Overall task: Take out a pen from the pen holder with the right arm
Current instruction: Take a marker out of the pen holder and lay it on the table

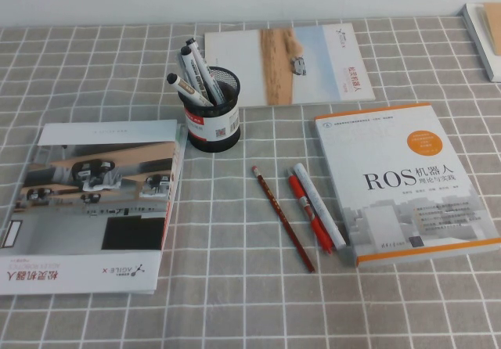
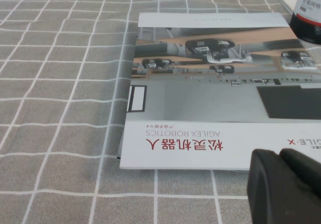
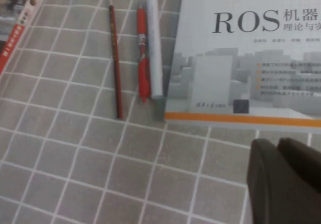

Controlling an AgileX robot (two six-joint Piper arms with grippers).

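Note:
A black mesh pen holder (image 1: 212,118) stands at the back middle of the table with three grey-and-white markers (image 1: 197,71) sticking out of it. A red pencil (image 1: 283,218), a red pen (image 1: 308,213) and a white pen (image 1: 318,205) lie side by side on the cloth, left of the ROS book (image 1: 407,181). My right gripper (image 3: 277,146) is shut and empty, hovering over the cloth near that book's front edge, with the red pen (image 3: 143,53) ahead of it. My left gripper (image 2: 279,156) is shut and empty at the brochure's (image 2: 220,98) near edge. Neither arm shows in the high view.
A large AgileX brochure (image 1: 94,208) lies at the front left and a thin booklet (image 1: 290,63) behind the holder. Another book (image 1: 485,36) pokes in at the back right corner. A grey checked cloth (image 1: 227,286) covers the table.

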